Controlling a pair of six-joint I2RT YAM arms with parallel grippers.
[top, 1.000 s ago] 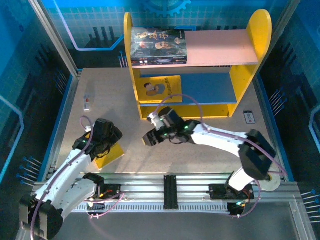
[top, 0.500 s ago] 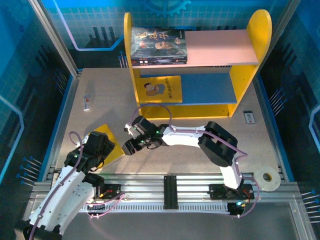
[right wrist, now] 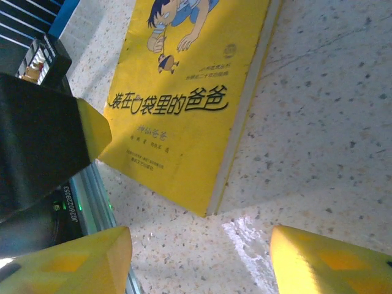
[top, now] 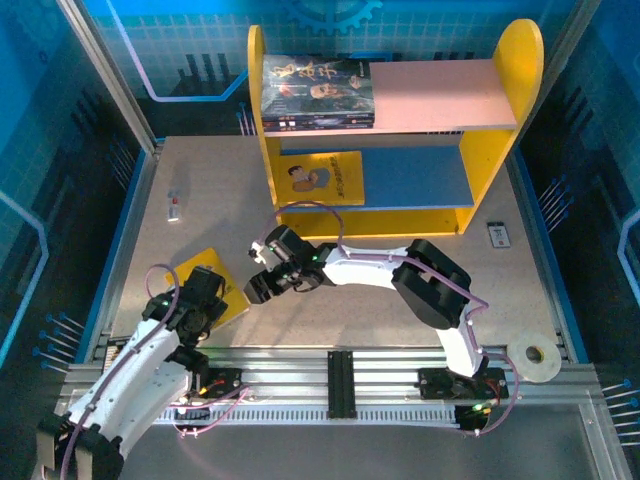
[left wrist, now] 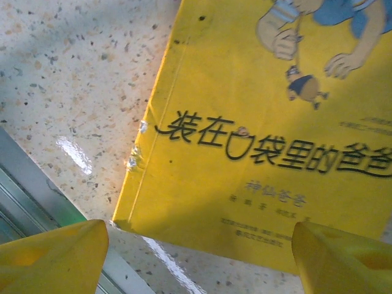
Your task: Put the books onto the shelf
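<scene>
Yellow book (left wrist: 257,141), title legible from wrist cameras

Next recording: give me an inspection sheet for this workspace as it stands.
Surface: speckled table.
Job's things: dark books on the shelf's upper board; shelved yellow book on its lower board; loose yellow book flat on the table.
Clutter: white device far left; black device right; tape roll near right.
Pincers: left pincer open over the loose yellow book; right pincer open, facing it.
Cables: purple cables along both arms.
Surroundings: blue walls; metal rail at near edge.
</scene>
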